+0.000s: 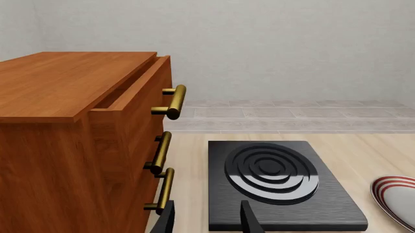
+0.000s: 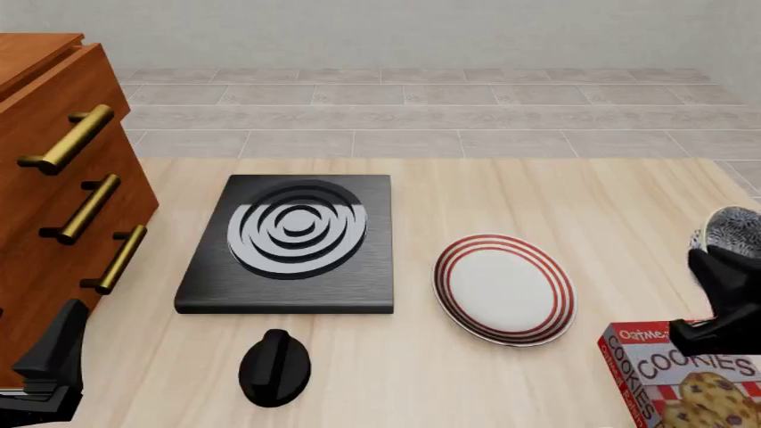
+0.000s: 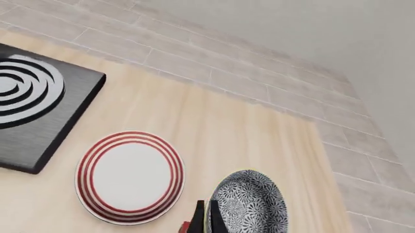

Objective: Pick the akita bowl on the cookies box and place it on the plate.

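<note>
My right jaws (image 3: 206, 219) are pinched on the bowl's (image 3: 250, 206) rim, so the pick looks done: in the front view the bowl rides clear of the cookies box (image 2: 690, 379), which sits below at the desk's (image 2: 571, 192) near right edge. Left to do, I reckon: carry across to the plate (image 2: 504, 287), just to the left and bare, then release. My right arm reaches in from the right, wrist angled down. My left jaws (image 1: 207, 218) hang apart, idle, near the stove (image 1: 279, 179) and drawers (image 1: 77, 121).
</note>
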